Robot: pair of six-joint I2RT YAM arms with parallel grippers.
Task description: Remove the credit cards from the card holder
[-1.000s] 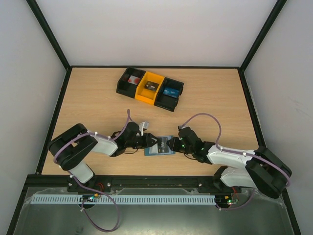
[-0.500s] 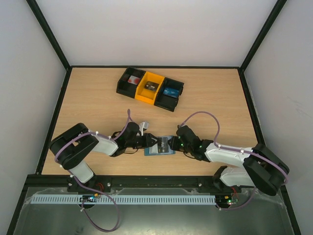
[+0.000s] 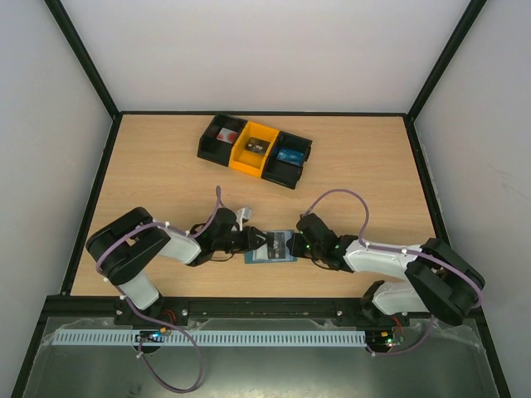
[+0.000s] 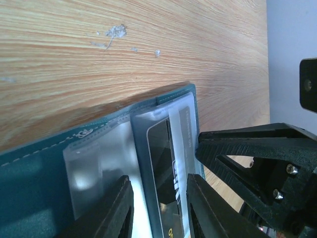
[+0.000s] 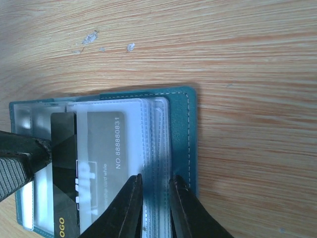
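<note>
Open card holder (image 3: 271, 247) lies low centre in the top view, between both grippers.
Right gripper (image 5: 154, 179) is narrow, still slightly open around the holder's clear sleeves (image 5: 157, 144). Left gripper (image 4: 157, 181) straddles a black card (image 5: 64, 168) lettered "OGO" in yellow; whether it clamps, cannot tell. Grey card (image 5: 106, 148) reads "NO.888880831".

"NO.888880831" on the grey card (image 5: 106, 144)

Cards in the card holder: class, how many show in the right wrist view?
2: a black card at the left and a grey numbered card beside it; the stacked clear sleeves may hide more.
</note>
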